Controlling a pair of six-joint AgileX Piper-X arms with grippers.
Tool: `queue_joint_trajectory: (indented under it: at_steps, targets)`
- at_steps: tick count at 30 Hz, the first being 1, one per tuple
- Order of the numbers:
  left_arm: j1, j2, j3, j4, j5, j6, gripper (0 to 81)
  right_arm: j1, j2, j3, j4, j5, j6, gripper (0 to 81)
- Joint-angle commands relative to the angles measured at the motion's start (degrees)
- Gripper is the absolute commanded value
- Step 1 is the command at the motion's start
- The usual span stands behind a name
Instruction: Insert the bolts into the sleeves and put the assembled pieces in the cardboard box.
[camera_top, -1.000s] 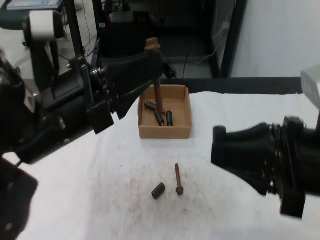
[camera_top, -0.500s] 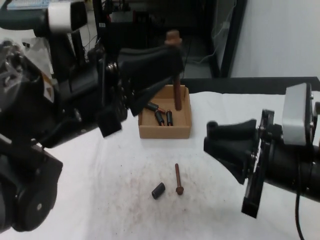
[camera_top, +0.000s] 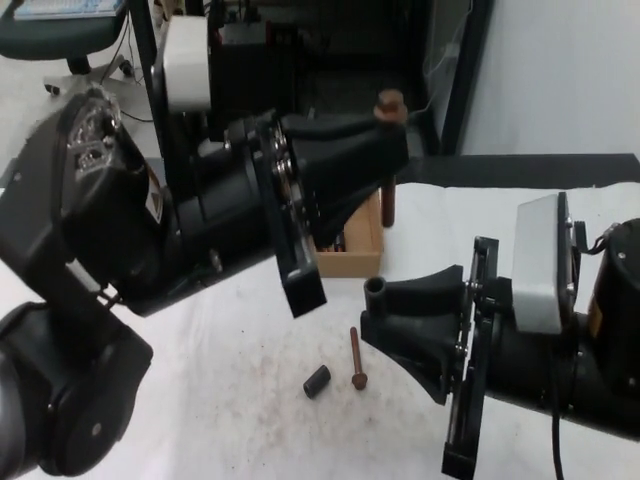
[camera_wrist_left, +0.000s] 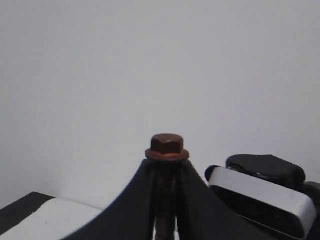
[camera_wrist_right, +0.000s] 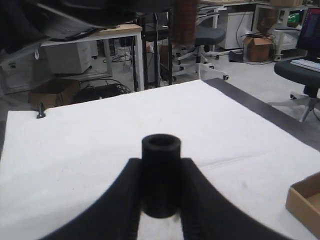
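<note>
Copper-coloured bolt clamped upright in the left jaws, head above them, black sleeve gripped between the right jaws, open end showing.

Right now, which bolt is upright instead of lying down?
The bolt in the left gripper, head up; the other bolt lies flat on the cloth.

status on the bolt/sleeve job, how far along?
Done: can't confirm; the left arm hides most of the cardboard box. In hand: left pincer grips a bolt head up, right pincer grips a sleeve bore up, not yet joined. Left: mate that pair, box it, then the loose bolt and loose sleeve on the cloth.
</note>
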Motion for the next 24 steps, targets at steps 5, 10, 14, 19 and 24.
queue_joint_trajectory:
  at_steps: [5,10,14,19,24]
  targets:
    - [-0.3,0.0,-1.3,1.3,-2.0,3.2,0.2,0.1,-0.1,-0.7,-7.8,1.8,-0.1,0.8]
    - [-0.3,0.0,-1.3,5.8,-2.0,3.2,0.2,0.1,-0.1,-0.7,-8.3,1.8,-0.1,0.8]
    - [-0.3,0.0,-1.3,6.0,-2.0,3.4,0.2,0.1,-0.1,-0.7,-8.3,1.8,-0.1,0.8]
    - [-0.3,0.0,-1.3,5.1,-1.5,3.4,0.2,0.1,-0.1,-0.7,-8.3,1.8,-0.1,0.8]
    - [-0.3,0.0,-1.3,4.7,-1.5,3.1,0.2,0.1,-0.1,-0.7,-8.3,1.9,-0.1,0.8]
